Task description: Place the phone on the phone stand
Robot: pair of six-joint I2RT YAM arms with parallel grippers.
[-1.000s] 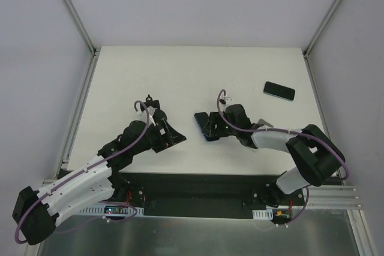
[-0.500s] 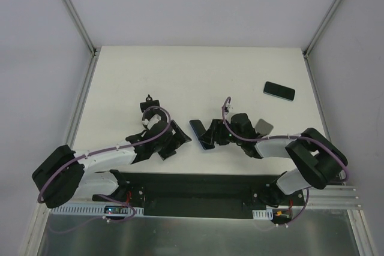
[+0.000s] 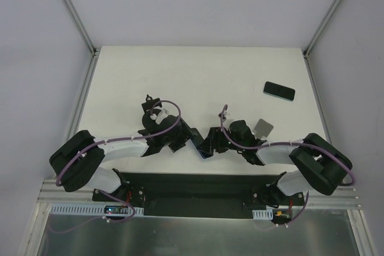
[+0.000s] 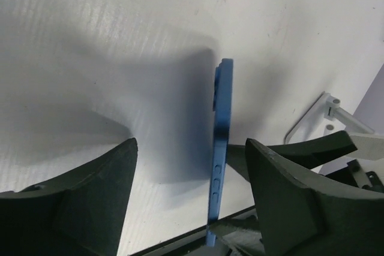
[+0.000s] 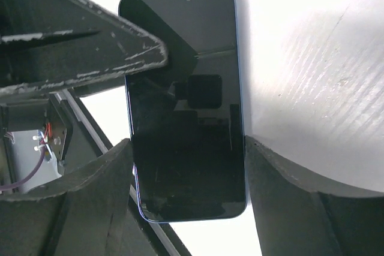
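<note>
A blue phone [image 3: 203, 146] with a black screen [image 5: 183, 106] is gripped at its lower end by my right gripper [image 3: 211, 142], whose fingers press on both of its long sides [image 5: 187, 143]. It is held tilted above the table's front middle. My left gripper [image 3: 187, 137] is open, its fingers on either side of the phone's edge [image 4: 217, 148] without touching it [image 4: 191, 143]. One left finger [image 5: 78, 46] lies across the phone's top corner in the right wrist view. The grey phone stand [image 3: 263, 127] sits on the table just right of the right gripper.
A second dark phone [image 3: 279, 90] lies flat at the far right of the table. The black front rail [image 3: 192, 184] runs just below both grippers. Frame posts [image 3: 78, 16] stand at the table's back corners.
My left arm has swung right until its open fingers straddle the phone. My right gripper has drawn the phone slightly toward the front edge, uncovering more of the grey stand.
</note>
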